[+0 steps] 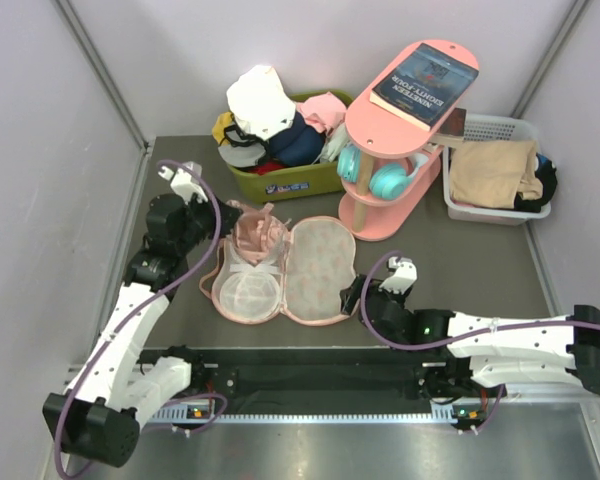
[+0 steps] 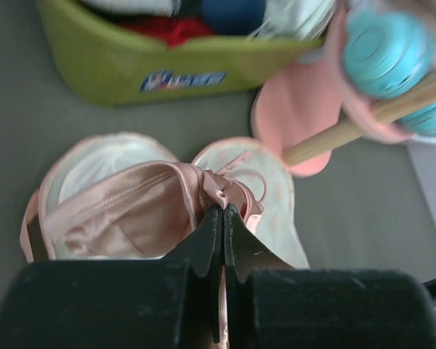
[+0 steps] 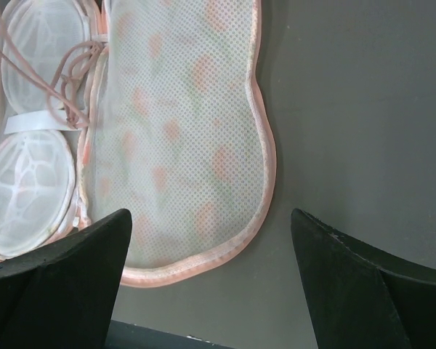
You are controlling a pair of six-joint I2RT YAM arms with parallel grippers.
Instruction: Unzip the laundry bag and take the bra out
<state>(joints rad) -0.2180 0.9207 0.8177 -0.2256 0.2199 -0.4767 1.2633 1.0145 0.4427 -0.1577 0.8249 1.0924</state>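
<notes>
I note the oval peach-beige printed fabric laundry bag point(image 1: 320, 272) lying unzipped on the grey table point(image 1: 460, 262), left gripper point(image 2: 223, 218) clamped on the pink satin bra point(image 2: 131, 211), right gripper point(image 3: 211, 218) spread wide, empty, at the bag's rim.

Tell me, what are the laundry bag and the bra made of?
The laundry bag looks like fine mesh fabric, maybe polyester: tiny holes all over, matte, with pink cloth trim. The bra looks like smooth satiny cloth: it shines a little and wrinkles softly.
</notes>
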